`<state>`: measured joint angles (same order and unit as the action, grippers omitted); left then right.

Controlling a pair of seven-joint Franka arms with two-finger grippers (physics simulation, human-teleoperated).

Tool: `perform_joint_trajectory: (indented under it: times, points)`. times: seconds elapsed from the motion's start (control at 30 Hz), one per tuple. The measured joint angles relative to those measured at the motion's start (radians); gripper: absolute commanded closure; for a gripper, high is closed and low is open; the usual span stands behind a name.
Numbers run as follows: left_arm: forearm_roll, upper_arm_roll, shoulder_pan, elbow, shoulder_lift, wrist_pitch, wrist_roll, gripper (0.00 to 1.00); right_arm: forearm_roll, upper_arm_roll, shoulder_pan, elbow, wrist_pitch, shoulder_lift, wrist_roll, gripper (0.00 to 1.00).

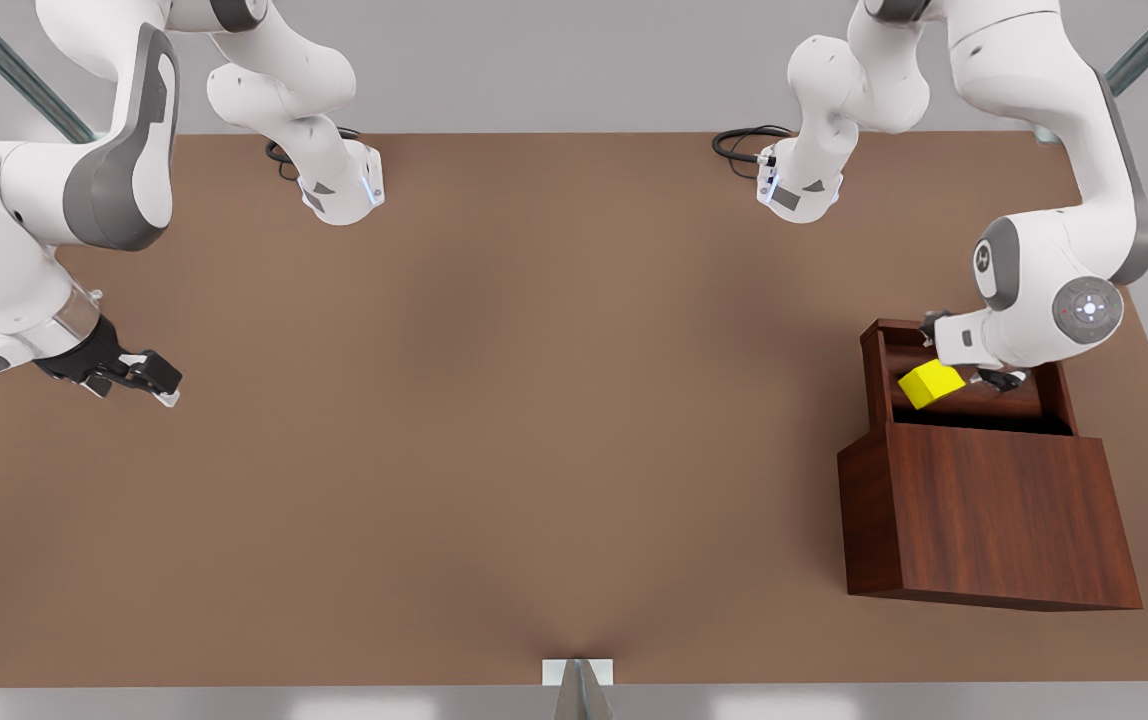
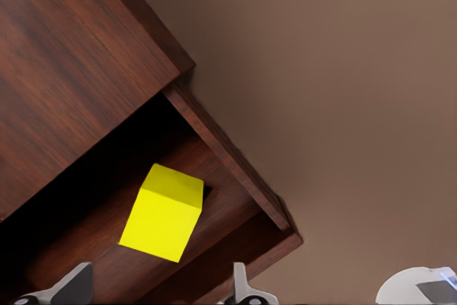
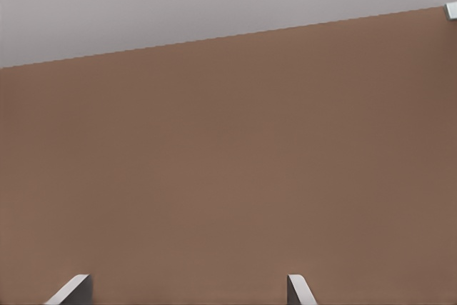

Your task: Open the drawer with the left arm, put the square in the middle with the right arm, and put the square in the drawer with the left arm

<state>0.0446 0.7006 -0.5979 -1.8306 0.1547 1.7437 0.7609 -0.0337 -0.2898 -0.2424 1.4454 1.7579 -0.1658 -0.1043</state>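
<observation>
At the front view's left, around nine o'clock, the right gripper (image 1: 149, 380) waits over bare tabletop (image 1: 494, 400), fingers spread and holding nothing. Over at three o'clock the drawer (image 1: 974, 400) stands pulled out of the cabinet (image 1: 994, 520) — the square (image 1: 930, 384) sits tilted inside it. The left gripper (image 1: 984, 375) hovers directly above, released, fingertips (image 2: 71, 287) apart with the cube just beyond them, untouched. Judging by this, placement looks finished — withdrawal seems next.

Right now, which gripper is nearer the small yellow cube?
Left. The left gripper is open just above the small yellow cube in the open drawer; the right gripper waits across the table, open.
</observation>
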Motion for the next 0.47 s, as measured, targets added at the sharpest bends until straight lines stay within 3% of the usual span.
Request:
perform_joint_trajectory:
  times: [0.07,0.1,0.17,0.23,0.27,0.33,0.47]
  points:
    - [-0.062,-0.012,0.007,0.117,0.034,0.007,-0.300,0.00,0.000,0.000,0.000,0.000,0.000,0.000,0.000,0.00]
    - [-0.082,-0.074,0.036,0.157,0.059,0.028,-0.390,0.00,0.000,0.000,0.000,0.000,0.000,0.000,0.000,0.00]
    - [-0.104,-0.342,0.269,0.293,0.111,0.029,-0.549,0.00,0.000,0.000,0.000,0.000,0.000,0.000,0.000,0.00]
    - [-0.077,-0.635,0.502,0.317,0.115,0.033,-0.651,0.00,0.000,0.000,0.000,0.001,0.000,0.000,0.000,0.00]
    - [-0.053,-0.725,0.563,0.318,0.110,0.033,-0.667,0.00,0.000,0.000,0.000,0.000,0.000,0.000,0.000,0.00]
    - [0.002,-0.784,0.587,0.303,0.086,0.063,-0.707,0.00,0.000,0.000,0.000,0.000,0.000,0.000,0.000,0.00]
    - [0.060,-0.788,0.583,0.263,0.047,0.068,-0.709,0.00,0.000,0.000,0.000,0.001,0.000,0.000,0.000,0.00]
